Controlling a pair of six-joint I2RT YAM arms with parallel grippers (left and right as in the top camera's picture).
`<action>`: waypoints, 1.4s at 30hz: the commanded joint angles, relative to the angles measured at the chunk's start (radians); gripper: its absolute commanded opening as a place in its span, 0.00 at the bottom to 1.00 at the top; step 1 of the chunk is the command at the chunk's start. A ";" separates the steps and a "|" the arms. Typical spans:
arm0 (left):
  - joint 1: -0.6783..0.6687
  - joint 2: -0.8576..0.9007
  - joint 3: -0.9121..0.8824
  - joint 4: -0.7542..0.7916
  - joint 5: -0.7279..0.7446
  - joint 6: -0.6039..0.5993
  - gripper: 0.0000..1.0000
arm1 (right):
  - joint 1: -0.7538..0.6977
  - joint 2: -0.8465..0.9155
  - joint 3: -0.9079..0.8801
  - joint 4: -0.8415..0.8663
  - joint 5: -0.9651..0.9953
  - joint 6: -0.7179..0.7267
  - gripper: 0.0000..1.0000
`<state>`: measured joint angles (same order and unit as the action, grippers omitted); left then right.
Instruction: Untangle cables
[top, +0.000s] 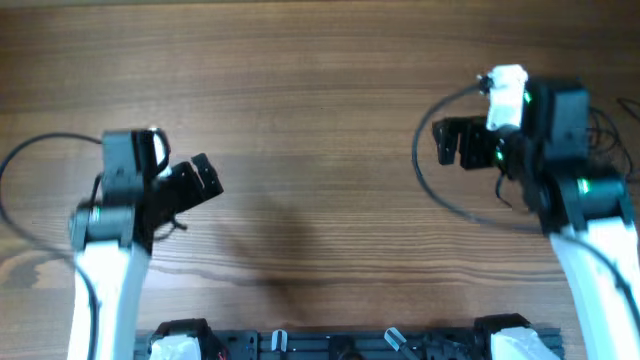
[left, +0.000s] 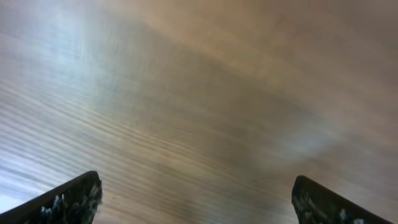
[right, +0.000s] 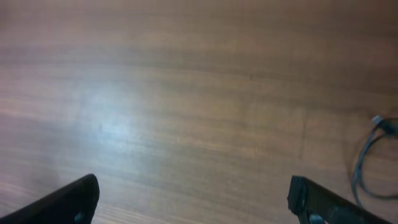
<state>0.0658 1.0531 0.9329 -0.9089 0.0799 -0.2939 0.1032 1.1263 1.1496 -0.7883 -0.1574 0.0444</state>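
Thin dark cables (top: 614, 138) lie at the table's far right edge, partly hidden behind my right arm. In the right wrist view a thin dark cable loop (right: 368, 163) with a small pale plug end shows at the right edge, apart from the fingers. My right gripper (top: 450, 142) (right: 196, 208) is open and empty above bare wood, pointing left. My left gripper (top: 205, 176) (left: 196, 211) is open and empty over bare wood at the left; no cable shows in its wrist view.
The wooden table (top: 320, 90) fills the view. Thick black arm cables loop beside each arm, left (top: 20, 160) and right (top: 425, 180). A dark rail (top: 340, 345) runs along the front edge.
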 joint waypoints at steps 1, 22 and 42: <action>0.003 -0.259 -0.121 0.085 0.056 0.062 1.00 | 0.000 -0.145 -0.124 0.058 0.040 0.011 1.00; 0.004 -0.583 -0.170 -0.012 0.058 0.052 1.00 | 0.000 -0.111 -0.177 0.084 0.047 0.010 1.00; 0.004 -0.583 -0.170 -0.156 0.058 0.052 1.00 | 0.000 -0.047 -0.179 0.085 0.057 0.008 1.00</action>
<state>0.0658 0.4728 0.7700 -1.0634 0.1261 -0.2630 0.1032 1.1576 0.9707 -0.7086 -0.1215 0.0448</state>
